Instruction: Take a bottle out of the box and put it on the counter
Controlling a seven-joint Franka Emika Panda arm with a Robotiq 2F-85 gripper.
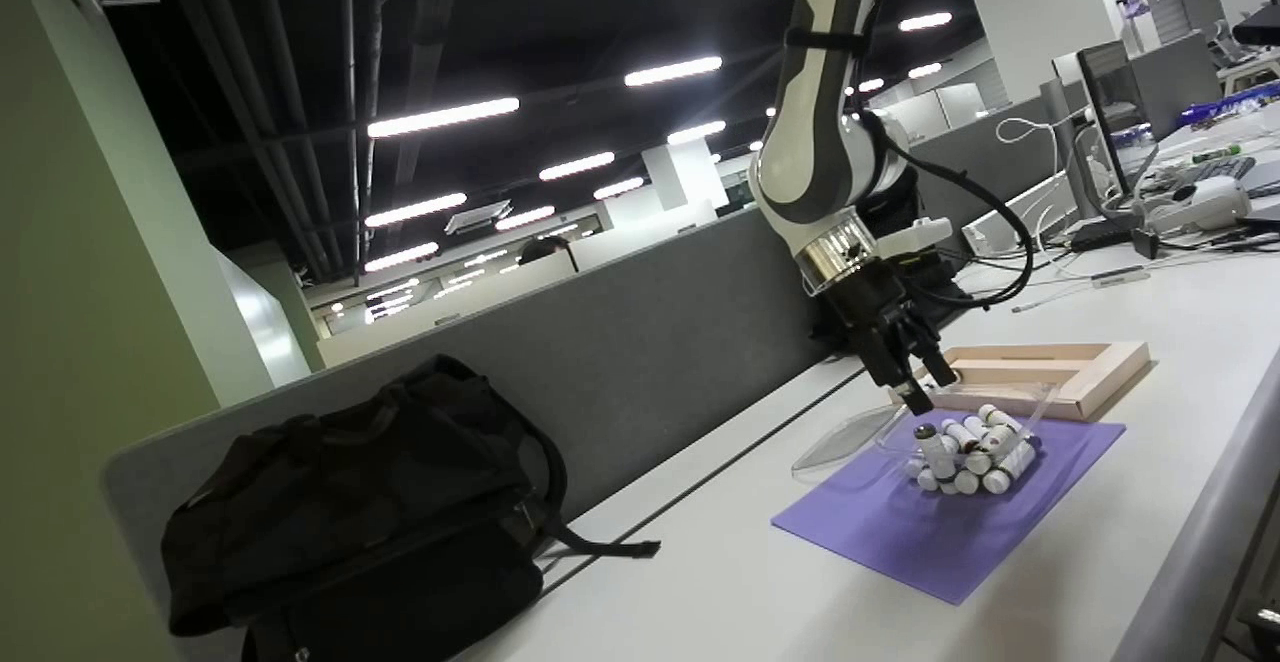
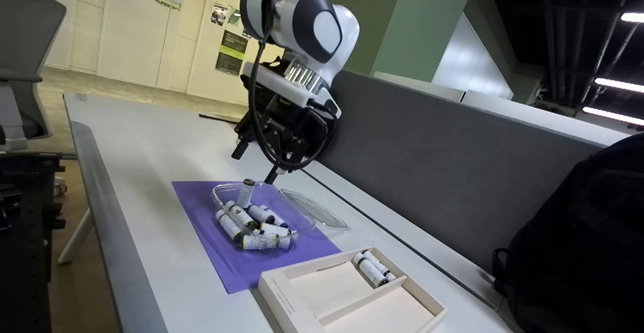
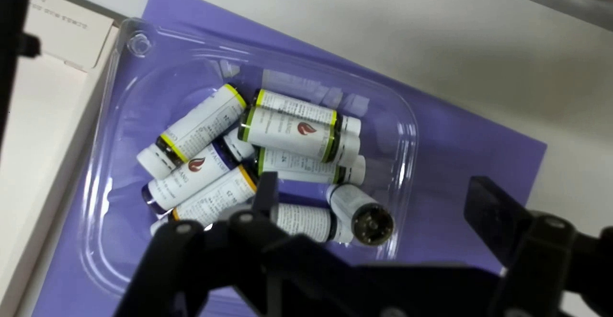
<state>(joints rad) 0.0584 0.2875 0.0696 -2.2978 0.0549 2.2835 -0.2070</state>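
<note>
One end effector (image 2: 253,168), jaws apart, two bottles (image 2: 371,269) in one box (image 2: 324,282), eight-plus bottles (image 3: 289,132) in one tub (image 3: 406,159)

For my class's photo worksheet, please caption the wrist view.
Seen past the open gripper, labelled bottles lie in a clear container on a purple mat, one bottle tilted base-up.
</note>
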